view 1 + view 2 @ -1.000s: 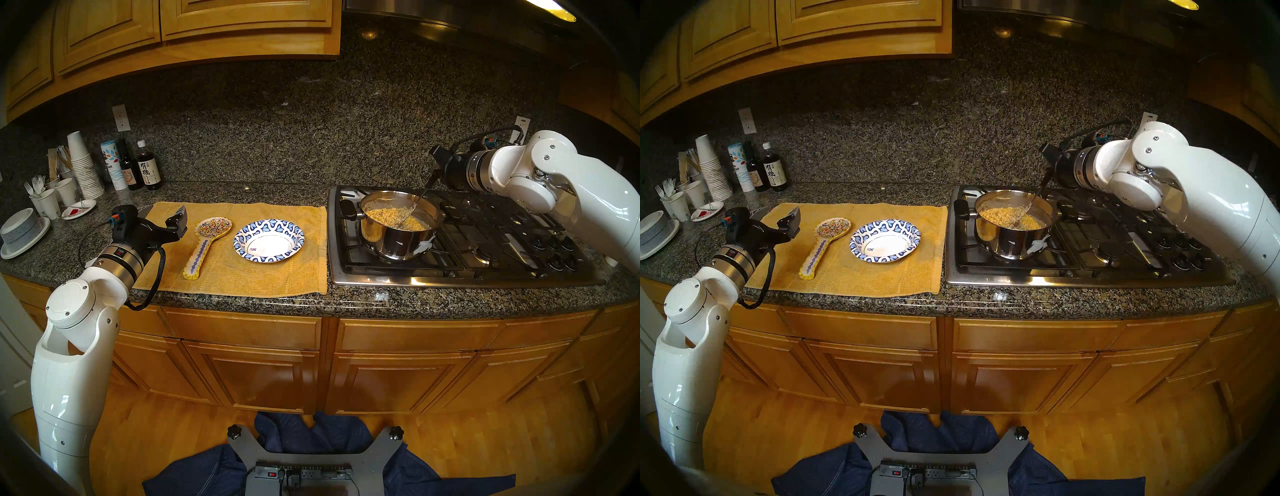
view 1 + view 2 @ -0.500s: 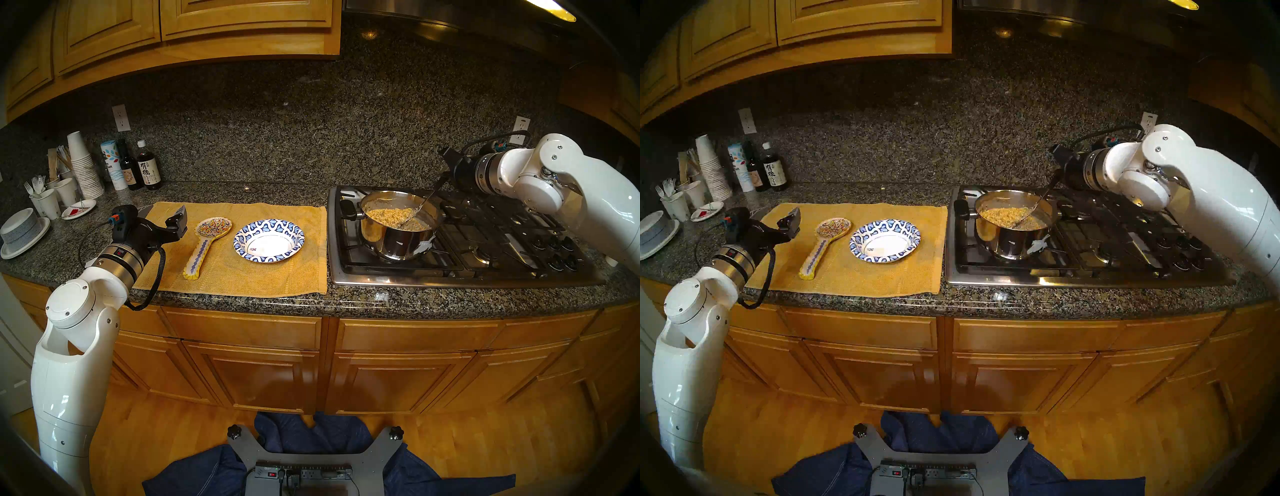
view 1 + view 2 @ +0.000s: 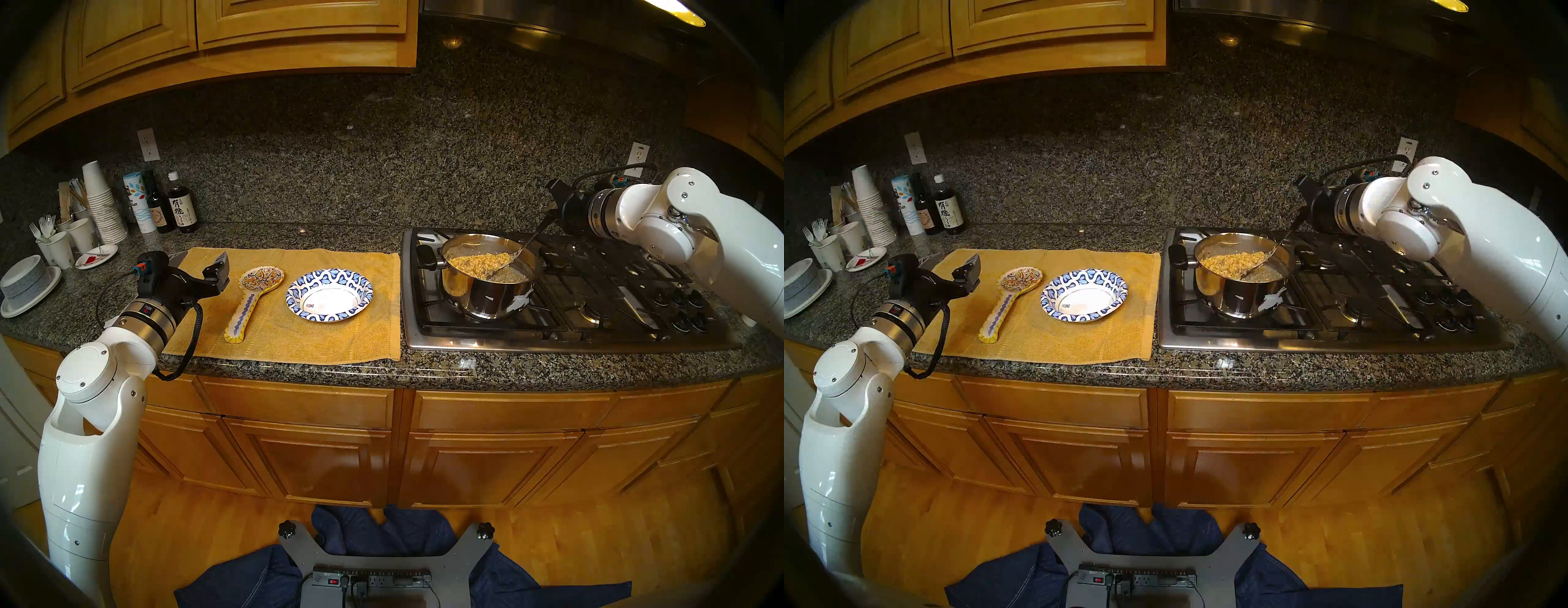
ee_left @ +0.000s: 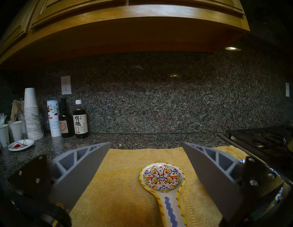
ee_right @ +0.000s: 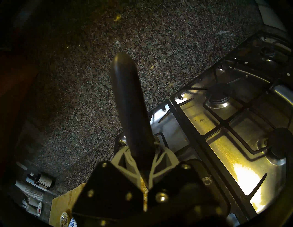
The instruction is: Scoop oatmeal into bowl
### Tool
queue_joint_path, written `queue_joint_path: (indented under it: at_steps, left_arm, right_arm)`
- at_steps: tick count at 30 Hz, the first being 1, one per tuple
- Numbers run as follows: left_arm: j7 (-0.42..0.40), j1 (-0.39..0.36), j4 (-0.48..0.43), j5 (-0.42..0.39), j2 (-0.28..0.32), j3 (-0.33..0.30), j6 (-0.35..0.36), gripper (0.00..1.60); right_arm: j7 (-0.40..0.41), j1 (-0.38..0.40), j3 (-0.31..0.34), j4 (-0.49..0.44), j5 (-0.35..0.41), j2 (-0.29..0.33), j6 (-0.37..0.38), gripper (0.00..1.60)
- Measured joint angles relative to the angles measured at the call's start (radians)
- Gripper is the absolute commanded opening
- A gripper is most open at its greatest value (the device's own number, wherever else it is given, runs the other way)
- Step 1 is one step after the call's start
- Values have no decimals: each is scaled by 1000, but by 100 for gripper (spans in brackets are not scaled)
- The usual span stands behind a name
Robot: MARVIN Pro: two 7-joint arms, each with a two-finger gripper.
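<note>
The oatmeal (image 3: 475, 262) is a tan, grainy heap in a steel pot (image 3: 488, 299) on the front left burner. My right gripper (image 3: 551, 211) hangs behind and right of the pot, shut on the black handle (image 5: 126, 95) of a metal spoon (image 3: 524, 246). The spoon slants down into the pot, its head low at the oatmeal's right edge. The bowl (image 3: 329, 295), blue-and-white rimmed with a white centre, sits empty on the yellow cloth (image 3: 339, 339) left of the stove. My left gripper (image 3: 199, 260) hovers open over the cloth's left end, holding nothing.
A painted ceramic spoon rest (image 3: 254, 297) lies between my left gripper and the bowl. Bottles (image 3: 182, 208), stacked paper cups (image 3: 102, 199) and grey-white bowls (image 3: 25, 280) crowd the far left of the counter. The gas stove (image 3: 594, 293) fills the right, its knobs at the front right.
My right arm has drawn back to the right, laying the spoon flatter. The oatmeal now sits heaped more to the pot's left. The left arm has not moved.
</note>
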Motion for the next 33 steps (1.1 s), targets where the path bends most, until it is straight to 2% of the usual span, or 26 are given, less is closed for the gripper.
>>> queue_joint_path:
  at_steps: [33]
  left_arm:
    - [0,0,0,0,0,0,0,160]
  right_arm:
    - [-3,12,8,20,31,0,-17,0]
